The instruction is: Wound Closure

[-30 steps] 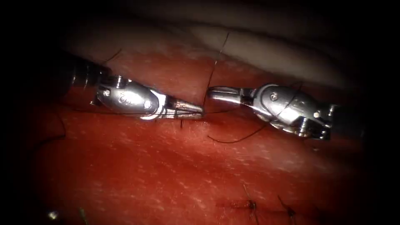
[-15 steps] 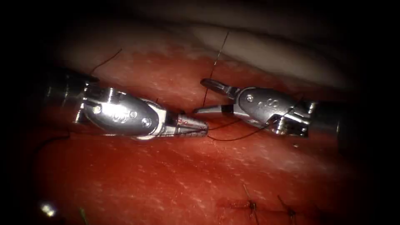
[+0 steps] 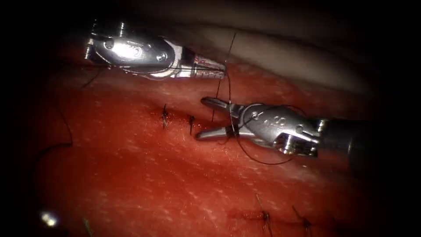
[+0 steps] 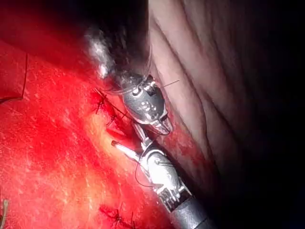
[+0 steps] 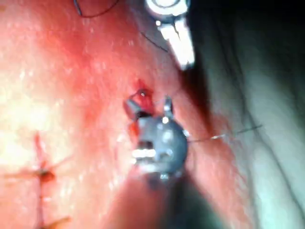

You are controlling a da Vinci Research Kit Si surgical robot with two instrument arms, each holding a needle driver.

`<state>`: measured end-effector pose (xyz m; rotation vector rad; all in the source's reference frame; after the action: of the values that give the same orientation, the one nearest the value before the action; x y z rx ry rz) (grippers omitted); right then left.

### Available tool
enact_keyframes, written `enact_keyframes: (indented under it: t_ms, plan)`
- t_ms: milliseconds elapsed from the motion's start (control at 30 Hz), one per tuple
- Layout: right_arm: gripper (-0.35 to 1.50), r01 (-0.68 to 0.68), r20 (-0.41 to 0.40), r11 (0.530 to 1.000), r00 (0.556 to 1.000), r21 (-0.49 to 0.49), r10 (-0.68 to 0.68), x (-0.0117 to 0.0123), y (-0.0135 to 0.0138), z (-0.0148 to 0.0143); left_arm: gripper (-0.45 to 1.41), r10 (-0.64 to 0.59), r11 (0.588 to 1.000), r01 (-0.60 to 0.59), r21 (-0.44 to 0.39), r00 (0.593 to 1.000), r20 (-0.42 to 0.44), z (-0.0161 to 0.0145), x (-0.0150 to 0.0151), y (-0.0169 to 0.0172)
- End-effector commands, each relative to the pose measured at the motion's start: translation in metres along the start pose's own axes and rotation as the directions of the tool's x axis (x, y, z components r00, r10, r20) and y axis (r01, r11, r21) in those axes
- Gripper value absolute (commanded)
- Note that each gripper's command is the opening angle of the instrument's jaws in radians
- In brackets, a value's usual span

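- Far to the left in the endoscope view, a loose dark strand of thread (image 3: 57, 145) curls over the tissue (image 3: 144, 184), which looks wet, red and finely speckled with pale flecks.
- The left tool (image 3: 217, 70) sits high over the tissue, well above the cut. Its jaws are clenched on the thread, a thin dark line running along the tool and out past the tip. In the left wrist view the same tool (image 4: 162, 126) points down toward the other tool.
- Below it, the cut (image 3: 177, 119) is a short dark-red line, already crossed by two small dark stitches (image 3: 165, 116) with stubby ends standing up.
- Just right of those stitches, the thread runs down from the left tool's tip, between the right tool's parted jaws, and loops below them in a slack curve.
- The right tool (image 3: 206, 117) comes in from the right with its jaws spread wide, one tip above and one below, gripping nothing; the thread crosses the gap near the hinge. In the right wrist view that tool (image 5: 147, 105) also has its jaws apart.
- I cannot make out the needle in any view.
- Low on the right, more dark stitches (image 3: 264, 216) sit on a second closed line.
- Along the top right, the tissue turns pale and fatty (image 3: 280, 52).
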<state>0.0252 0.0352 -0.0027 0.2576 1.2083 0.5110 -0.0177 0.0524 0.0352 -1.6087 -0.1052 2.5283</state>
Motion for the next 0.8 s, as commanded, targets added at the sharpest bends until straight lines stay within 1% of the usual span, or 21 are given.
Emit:
enact_keyframes:
  t_ms: [33,133,200,233,300,433,500,533,567,633,667,800]
  plan:
    - [0.89,0.003,-0.007,1.0,1.0,0.002,-0.003,0.0002,0.0001,0.0009,-0.35,0.004,1.0,-0.004,-0.002,1.0,0.003,0.001,-0.0008,-0.0001]
    - [0.89,0.003,-0.025,1.0,1.0,0.001,-0.003,0.0002,0.0,0.0007,-0.35,0.019,1.0,-0.019,-0.004,1.0,0.016,0.0026,-0.003,-0.001]
    - [0.89,0.003,-0.036,1.0,0.999,-0.001,-0.003,0.0003,-0.0001,0.0006,-0.35,0.029,1.0,-0.028,-0.009,1.0,0.013,0.0034,-0.0042,-0.0013]
    - [0.88,0.003,-0.042,1.0,0.999,-0.001,-0.003,0.0003,-0.0001,0.0005,-0.35,0.047,0.999,-0.046,-0.013,0.999,0.019,0.0042,-0.0056,-0.0013]
    - [0.88,0.002,-0.048,1.0,0.999,0.0,-0.002,0.0005,-0.0001,0.0003,-0.35,0.053,0.998,-0.052,-0.021,0.998,0.027,0.0048,-0.007,-0.0012]
    - [0.83,-0.004,-0.086,1.0,0.996,-0.003,0.003,0.0011,0.0002,-0.0006,-0.35,0.036,0.999,-0.035,-0.04,0.999,0.036,0.0059,-0.011,-0.0003]
    - [0.83,-0.016,-0.116,0.999,0.993,-0.036,0.012,0.0014,0.0005,-0.0011,-0.35,0.02,0.998,-0.018,-0.053,0.999,0.044,0.0063,-0.0132,0.0009]
    - [0.81,-0.023,-0.125,0.999,0.992,-0.046,0.018,0.0014,0.0006,-0.0012,-0.35,0.019,0.998,-0.016,-0.054,0.999,0.045,0.0062,-0.0136,0.0011]
    - [0.78,-0.046,-0.143,0.996,0.989,-0.077,0.035,0.0013,0.0008,-0.0015,-0.35,0.017,0.998,-0.014,-0.062,0.999,0.043,0.006,-0.0142,0.002]
    - [0.78,-0.071,-0.155,0.991,0.987,-0.115,0.053,0.0012,0.0013,-0.0017,-0.35,0.014,0.998,-0.011,-0.065,0.999,0.042,0.0056,-0.0143,0.0026]
    - [0.78,-0.122,-0.167,0.98,0.981,-0.16,0.095,0.0011,0.002,-0.0018,-0.35,0.014,0.997,-0.011,-0.071,0.999,0.038,0.0051,-0.0137,0.0036]
    - [0.78,-0.17,-0.17,0.965,0.976,-0.199,0.137,0.001,0.0027,-0.0019,-0.35,0.012,0.997,-0.009,-0.08,0.999,0.033,0.0048,-0.0125,0.005]
